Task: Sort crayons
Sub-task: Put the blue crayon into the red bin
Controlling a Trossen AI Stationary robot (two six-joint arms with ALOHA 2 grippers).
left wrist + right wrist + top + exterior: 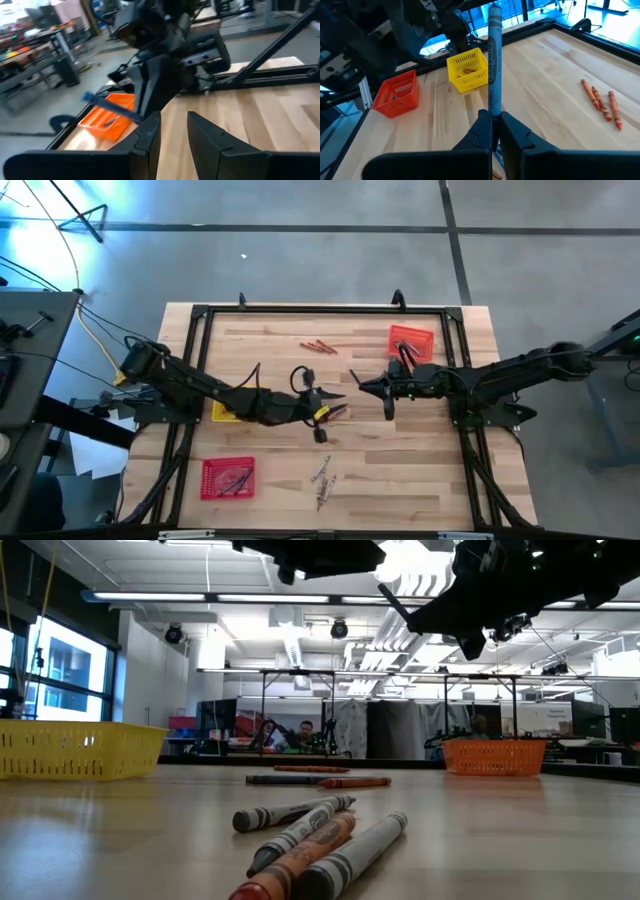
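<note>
My right gripper [362, 386] hangs above the table's middle, shut on a blue crayon [493, 60]. My left gripper [332, 396] faces it from the left, open and empty, its fingers [150, 135] apart. Three orange-red crayons [318, 346] lie flat at the far middle. Several grey crayons [322, 478] lie at the near middle, and they also show in the low view [320, 840]. A couple more crayons [337, 412] lie below my left gripper. The orange tray [410, 342] stands far right, the yellow tray [225, 412] left under my left arm, and the red tray [228, 477] near left. My right gripper pinches the blue crayon by one end [494, 107] between its two fingers. The fingers come from the table's right. The crayon runs along them and sticks out past their tips toward the table's left. It is lifted clear of the table.
The red tray holds several crayons, and the yellow tray [468, 70] holds one or two. A black frame [200, 315] runs round the table. Bare wood shows at the near right [420, 470]. People sit in the room far behind [290, 732].
</note>
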